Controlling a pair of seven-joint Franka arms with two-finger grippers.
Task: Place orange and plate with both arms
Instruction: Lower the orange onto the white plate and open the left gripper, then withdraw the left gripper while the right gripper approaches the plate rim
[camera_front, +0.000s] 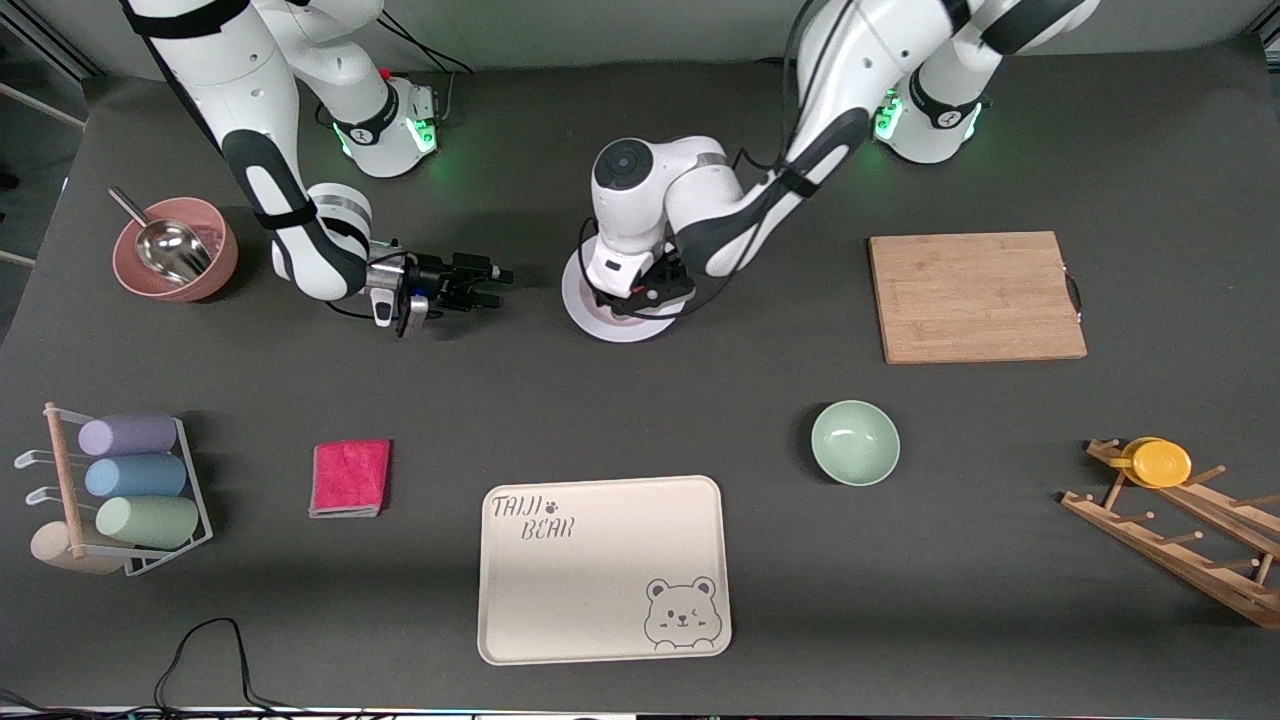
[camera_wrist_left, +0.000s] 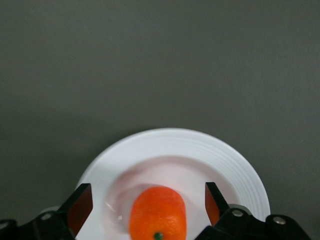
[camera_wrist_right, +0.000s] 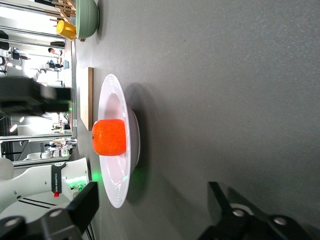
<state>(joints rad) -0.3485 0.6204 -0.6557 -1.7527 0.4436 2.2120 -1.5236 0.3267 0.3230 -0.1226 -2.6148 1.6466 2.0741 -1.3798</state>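
- The left gripper (camera_wrist_left: 148, 206) points straight down, its fingers wide apart.
- The right gripper (camera_front: 487, 285) is held out sideways, low, fingers apart.

Grey table (camera_front: 700, 420) bears plate (camera_front: 585, 310), tray (camera_front: 600, 570), board (camera_front: 975, 295)

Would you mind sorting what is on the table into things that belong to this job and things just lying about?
Job:
- orange, resting on the plate
- left gripper, open above the orange
- right gripper, open beside the plate

Lying about:
- cutting board
- green bowl
- bear tray
- red cloth
- pink bowl with scoop
- cup rack
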